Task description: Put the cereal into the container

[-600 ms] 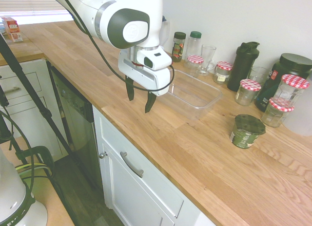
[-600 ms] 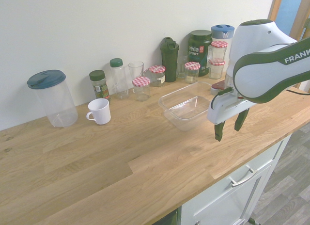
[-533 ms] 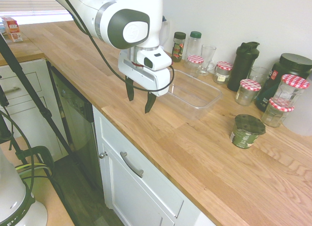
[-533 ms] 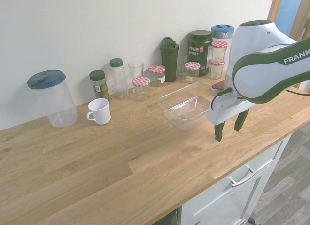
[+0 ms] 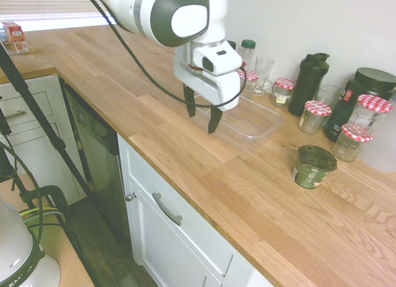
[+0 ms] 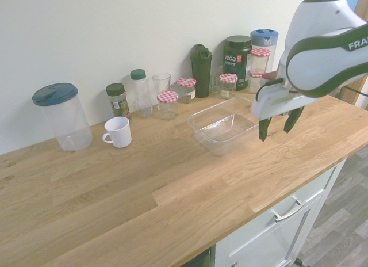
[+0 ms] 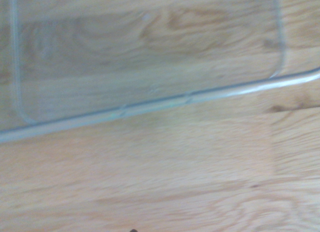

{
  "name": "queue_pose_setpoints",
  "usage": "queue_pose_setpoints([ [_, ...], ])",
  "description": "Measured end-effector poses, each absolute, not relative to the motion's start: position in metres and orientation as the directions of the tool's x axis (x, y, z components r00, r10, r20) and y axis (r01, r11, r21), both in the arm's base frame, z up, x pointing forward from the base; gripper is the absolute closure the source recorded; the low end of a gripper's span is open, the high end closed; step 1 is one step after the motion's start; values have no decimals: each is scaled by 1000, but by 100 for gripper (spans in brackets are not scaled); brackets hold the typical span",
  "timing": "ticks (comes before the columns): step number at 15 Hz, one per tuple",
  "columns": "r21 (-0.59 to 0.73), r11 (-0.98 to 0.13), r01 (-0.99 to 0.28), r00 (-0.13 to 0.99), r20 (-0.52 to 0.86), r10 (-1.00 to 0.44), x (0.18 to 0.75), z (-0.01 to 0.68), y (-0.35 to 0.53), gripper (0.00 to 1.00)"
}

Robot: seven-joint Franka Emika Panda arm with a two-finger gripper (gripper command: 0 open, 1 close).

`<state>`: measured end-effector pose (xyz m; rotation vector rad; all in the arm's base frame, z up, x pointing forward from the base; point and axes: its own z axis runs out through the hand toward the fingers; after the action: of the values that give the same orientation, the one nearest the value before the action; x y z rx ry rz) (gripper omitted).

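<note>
Hanging above the worktop (image 5: 247,206), near the clear plastic tub (image 6: 223,129): claw (image 5: 202,120), fingers spread well apart, nothing between them. Cereal cup (image 5: 314,167), dark green with white print, stands upright on the worktop, outside the tub and well apart from the claw. Just beside the cup, two jars with red-checked lids (image 5: 354,138), one stacked on the other. Wrist view blurred; tub rim crosses it. White mug (image 6: 118,132) upright, handle out.
</note>
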<state>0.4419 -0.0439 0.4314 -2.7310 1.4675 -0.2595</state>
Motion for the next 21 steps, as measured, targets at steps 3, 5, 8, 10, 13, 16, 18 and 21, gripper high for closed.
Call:
queue_pose_setpoints([
  [3,-109,-454,-884,437,150,-887,438,442,-114,0],
  [5,-99,-399,-911,386,128,-914,435,429,-159,0],
  [8,-106,-349,-931,336,126,-934,449,404,-199,0],
  [10,-120,-335,-935,319,132,-938,466,388,-208,0],
  [13,-134,-289,-948,269,150,-951,486,365,-224,0],
  [16,-147,-246,-958,224,155,-962,509,358,-234,0],
  [18,-158,-213,-964,188,159,-969,524,355,-239,0],
  [21,-177,-185,-967,158,160,-974,545,356,-244,0],
])
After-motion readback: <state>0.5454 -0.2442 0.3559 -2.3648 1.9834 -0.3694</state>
